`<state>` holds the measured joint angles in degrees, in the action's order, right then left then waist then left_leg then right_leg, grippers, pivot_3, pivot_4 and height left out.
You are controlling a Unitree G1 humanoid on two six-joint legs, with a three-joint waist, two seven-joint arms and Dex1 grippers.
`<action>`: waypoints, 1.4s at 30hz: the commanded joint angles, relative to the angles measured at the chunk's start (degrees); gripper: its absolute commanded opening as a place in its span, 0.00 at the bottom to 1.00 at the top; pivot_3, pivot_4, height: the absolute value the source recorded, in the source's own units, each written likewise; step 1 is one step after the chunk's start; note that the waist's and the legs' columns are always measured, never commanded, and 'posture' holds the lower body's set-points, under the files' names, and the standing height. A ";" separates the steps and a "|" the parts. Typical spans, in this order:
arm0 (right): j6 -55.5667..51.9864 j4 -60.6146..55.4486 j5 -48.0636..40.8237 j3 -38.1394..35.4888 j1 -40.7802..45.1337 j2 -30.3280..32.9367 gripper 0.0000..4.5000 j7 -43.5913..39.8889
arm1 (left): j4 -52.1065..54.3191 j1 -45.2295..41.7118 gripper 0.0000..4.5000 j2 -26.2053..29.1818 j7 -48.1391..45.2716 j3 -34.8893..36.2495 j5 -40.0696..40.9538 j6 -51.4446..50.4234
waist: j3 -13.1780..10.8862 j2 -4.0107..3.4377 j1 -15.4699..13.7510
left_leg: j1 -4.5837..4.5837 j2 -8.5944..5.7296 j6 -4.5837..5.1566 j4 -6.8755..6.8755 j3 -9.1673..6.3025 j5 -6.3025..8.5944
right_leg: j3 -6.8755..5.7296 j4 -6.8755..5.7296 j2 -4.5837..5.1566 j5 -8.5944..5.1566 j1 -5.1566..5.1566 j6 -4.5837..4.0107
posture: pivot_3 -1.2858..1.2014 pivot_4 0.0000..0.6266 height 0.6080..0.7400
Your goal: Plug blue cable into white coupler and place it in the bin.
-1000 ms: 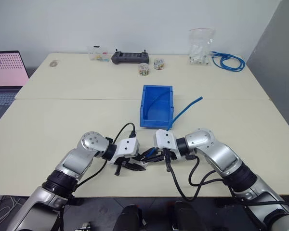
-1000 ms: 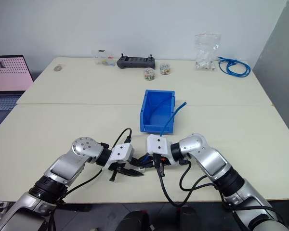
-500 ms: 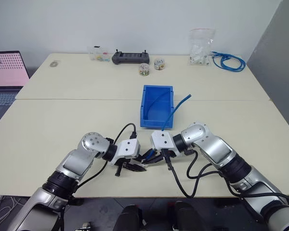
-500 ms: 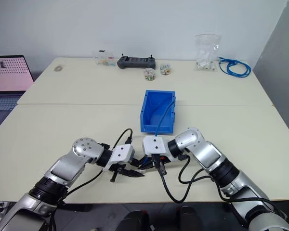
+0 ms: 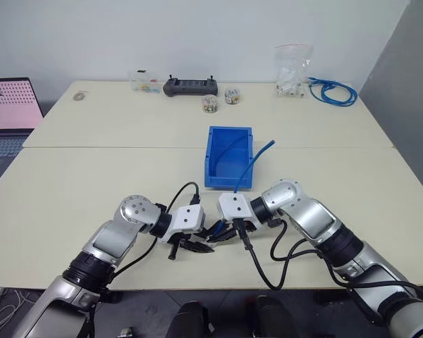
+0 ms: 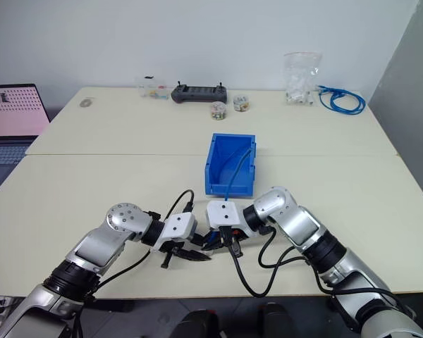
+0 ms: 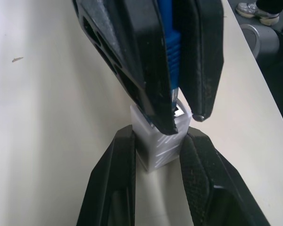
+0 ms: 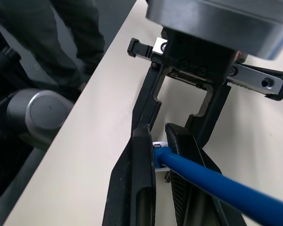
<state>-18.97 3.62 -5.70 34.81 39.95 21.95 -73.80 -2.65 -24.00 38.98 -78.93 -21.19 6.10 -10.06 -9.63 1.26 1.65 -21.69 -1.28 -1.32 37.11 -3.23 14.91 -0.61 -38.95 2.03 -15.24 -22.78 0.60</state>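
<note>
Left arm: reaches in from the left, forearm low over the worktop point(image 5: 92, 176), wrist bent inward. Left claw point(image 5: 196, 246): points right and downward, fingers point(image 7: 114, 188) clamped on the white coupler point(image 7: 156, 141).

Right arm: comes in from the right, elbow bent, wrist turned inward. Right claw point(image 5: 222, 234): points left and downward, tip to tip with the left claw, fingers point(image 8: 141, 188) pinching the blue cable point(image 8: 212, 181) at its plug end, against the coupler.

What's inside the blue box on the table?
No object can be made out inside the bin; the blue cable's free end only sticks up in front of it. The near wall hides part of the floor, so anything small lying there cannot be seen.
</note>
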 commanded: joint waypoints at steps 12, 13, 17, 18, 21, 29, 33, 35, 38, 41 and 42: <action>-10.56 -7.71 -6.74 -9.32 -2.05 -0.24 0.03 4.02 | 4.01 5.41 0.45 1.90 6.20 5.11 0.94 -3.75 | -0.01 -0.03 -0.11 | 0.52 0.00 0.05 -0.12 -0.07 0.05 | 0.06 0.16 0.09 -0.19 0.57 0.18 | 0.52 0.24 1.00; -11.57 -8.77 -7.35 -10.38 -2.27 -0.33 0.03 4.96 | 5.38 6.02 0.51 2.51 6.46 5.98 1.49 -4.19 | -0.03 -0.04 -0.09 | 0.50 0.00 0.05 -0.12 -0.08 0.05 | 0.05 0.15 0.09 -0.19 0.55 0.17 | 0.52 0.24 1.00; -16.47 -13.09 -10.77 -15.24 -2.79 -1.05 0.03 9.23 | 13.11 9.22 0.69 4.92 8.10 10.93 6.14 -10.39 | -0.11 -0.06 0.32 | 0.50 0.06 0.04 -0.16 -0.10 0.05 | 0.05 0.07 0.05 -0.23 0.48 0.13 | 0.52 0.24 1.00; -18.00 -14.29 -11.87 -16.93 -2.76 -1.05 0.03 10.48 | 15.49 10.62 0.74 5.61 9.11 13.37 7.83 -12.36 | -0.13 -0.07 0.28 | 0.49 0.07 0.04 -0.17 -0.12 0.05 | 0.03 0.07 0.05 -0.25 0.47 0.10 | 0.52 0.24 1.00; -22.04 -17.03 -15.15 -21.80 -2.31 -0.58 0.03 13.55 | 21.55 13.60 0.89 6.34 12.64 20.56 13.28 -19.41 | -0.28 -0.05 0.12 | 0.42 0.08 0.03 -0.17 -0.18 0.05 | -0.02 0.08 0.06 -0.28 0.45 0.07 | 0.52 0.24 1.00; -24.96 -1.85 -18.31 -30.79 11.72 -0.73 0.03 18.49 | 28.70 12.09 1.00 6.40 19.31 27.53 21.55 -30.12 | -0.60 0.00 0.05 | 0.26 0.03 0.03 -0.15 -0.22 0.05 | -0.08 0.13 0.08 -0.17 0.35 -0.10 | 0.52 0.24 1.00; -19.08 16.05 -12.98 -28.24 20.59 -2.72 0.03 19.59 | 27.44 9.93 1.00 6.33 20.26 26.03 21.10 -28.94 | -0.67 0.02 0.19 | 0.24 0.03 0.03 -0.16 -0.20 0.05 | -0.08 0.11 0.06 -0.12 0.33 -0.20 | 0.52 0.24 1.00; -15.59 27.81 -9.70 -26.66 25.74 -4.71 0.03 20.08 | 26.79 9.04 1.00 6.14 20.28 24.90 20.71 -28.01 | -0.70 0.03 0.41 | 0.24 0.03 0.03 -0.16 -0.07 0.05 | 0.01 0.08 0.05 -0.11 0.25 -0.21 | 0.52 0.24 1.00; -9.81 43.60 -4.61 -24.43 31.96 -6.37 0.22 19.94 | 25.82 8.04 1.00 6.00 20.02 23.09 19.69 -26.35 | -0.71 0.03 0.40 | 0.10 0.05 0.02 -0.15 -0.01 0.04 | 0.05 0.00 0.04 -0.10 0.05 -0.23 | 0.52 0.24 1.00; -4.60 51.67 -0.23 -22.06 35.24 -4.29 0.38 16.53 | 25.15 7.65 1.00 6.07 19.84 21.95 19.33 -25.16 | -0.72 0.05 0.08 | -0.41 0.03 0.00 -0.14 0.03 0.02 | 0.09 -0.04 0.05 -0.08 -0.47 -0.24 | 0.52 0.24 1.00; -3.34 53.31 0.85 -21.60 35.92 -3.30 0.44 15.18 | 24.99 7.57 1.00 6.14 19.75 21.77 19.29 -24.83 | -0.76 0.06 -0.09 | -0.46 0.02 0.00 -0.12 0.01 0.02 | 0.06 -0.02 0.07 -0.08 -0.48 -0.24 | 0.52 0.24 1.00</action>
<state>-25.87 55.14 -6.93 13.21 73.22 16.39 -56.09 22.05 -15.64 44.80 -59.22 0.45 25.57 -36.57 -10.39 1.31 1.57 -22.24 -1.29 -1.32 36.99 -3.23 14.94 -0.57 -38.92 2.14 -15.32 -23.28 0.36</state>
